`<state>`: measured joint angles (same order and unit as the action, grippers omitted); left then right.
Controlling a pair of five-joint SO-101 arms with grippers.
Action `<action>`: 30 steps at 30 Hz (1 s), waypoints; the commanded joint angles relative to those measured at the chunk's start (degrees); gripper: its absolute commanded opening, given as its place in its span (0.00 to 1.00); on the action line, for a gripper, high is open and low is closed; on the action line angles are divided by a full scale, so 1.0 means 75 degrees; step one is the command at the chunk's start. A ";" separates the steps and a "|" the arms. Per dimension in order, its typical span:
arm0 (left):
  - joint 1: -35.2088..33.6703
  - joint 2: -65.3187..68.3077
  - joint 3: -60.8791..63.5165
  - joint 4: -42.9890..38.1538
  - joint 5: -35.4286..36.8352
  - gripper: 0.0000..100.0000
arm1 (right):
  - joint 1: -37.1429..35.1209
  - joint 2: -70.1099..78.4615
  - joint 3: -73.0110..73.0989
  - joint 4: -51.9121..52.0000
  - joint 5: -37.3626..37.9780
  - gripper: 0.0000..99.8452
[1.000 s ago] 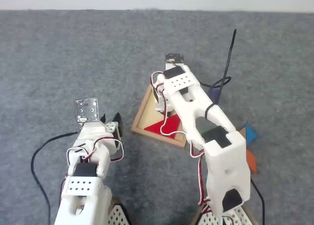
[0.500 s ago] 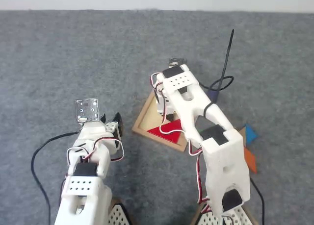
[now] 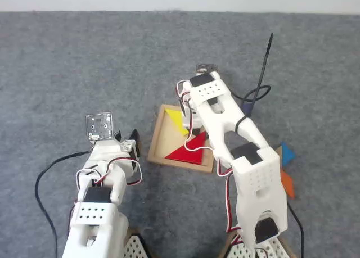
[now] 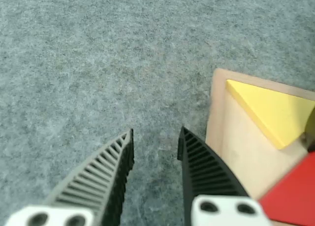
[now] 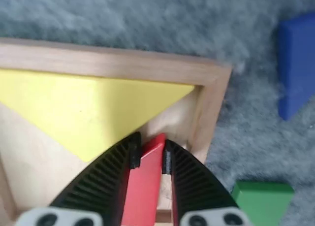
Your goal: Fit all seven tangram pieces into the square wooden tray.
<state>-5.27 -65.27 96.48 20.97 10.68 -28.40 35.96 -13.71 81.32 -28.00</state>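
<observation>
The square wooden tray (image 3: 153, 139) lies on the grey felt (image 3: 84, 61) between the two arms, with two pieces inside it. The yellow triangle (image 5: 88, 108) lies flat with its long side against one tray wall. The red triangle (image 3: 183, 152) takes up the part of the tray next to it, one corner close to the yellow piece. The right gripper (image 5: 149, 146) is inside the tray, its jaws clamped on that red corner. Whether the red piece lies fully flat on the tray floor or is slightly tipped is hard to tell under the arm. The left gripper (image 4: 156, 132) hangs over the felt just beside the tray's outer edge, jaws spread apart with nothing between them. Outside the tray, on the right arm's side, lie a blue piece (image 3: 287, 153), an orange piece (image 3: 287, 184) and a green piece (image 5: 261, 196), the blue one nearest the tray corner.
</observation>
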 commanded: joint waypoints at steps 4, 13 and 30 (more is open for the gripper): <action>-0.0047 -0.0105 -0.0100 0.0059 0.0059 0.15 | -0.0428 -0.1178 -0.0258 -0.0322 0.0223 0.01; -0.0047 -0.0105 -0.0100 0.0059 0.0059 0.15 | -0.0850 -0.1471 -0.0258 -0.0522 0.0668 0.01; -0.0047 -0.0105 -0.0100 0.0059 0.0059 0.15 | -0.1412 -0.1448 -0.0844 -0.1928 0.3540 0.01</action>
<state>-5.27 -65.27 96.48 20.97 10.68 -38.95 29.27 -16.44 68.48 -7.69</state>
